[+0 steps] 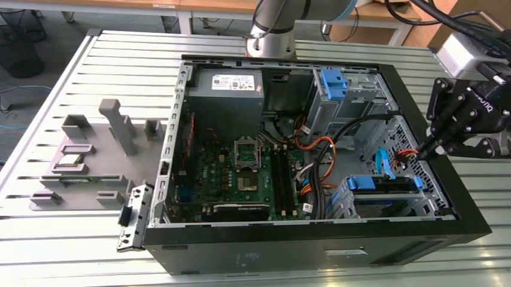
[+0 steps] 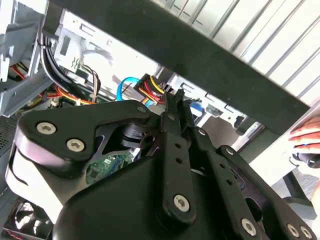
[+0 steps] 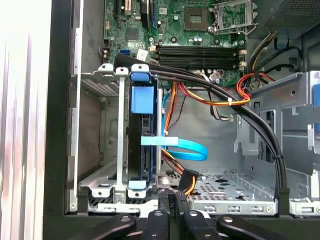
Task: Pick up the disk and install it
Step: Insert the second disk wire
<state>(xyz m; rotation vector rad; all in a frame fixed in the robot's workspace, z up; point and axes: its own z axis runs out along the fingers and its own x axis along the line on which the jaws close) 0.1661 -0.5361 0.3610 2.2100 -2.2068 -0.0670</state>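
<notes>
Slatted metal table carrying the open computer case; disk seated in its drive cage.

Exterior view: the gripper is hovering at the case wall on the exterior view's right, the disk lying just below and inward. Second wrist view: the fingers are closed on the black power connector. First wrist view: the disk is standing edge-on in the cage, long axis running away from the fingers.

Gripper angled downward, fingers closed on the power connector.

disk in bay inside case | gripper at case's exterior-view-right wall
</notes>
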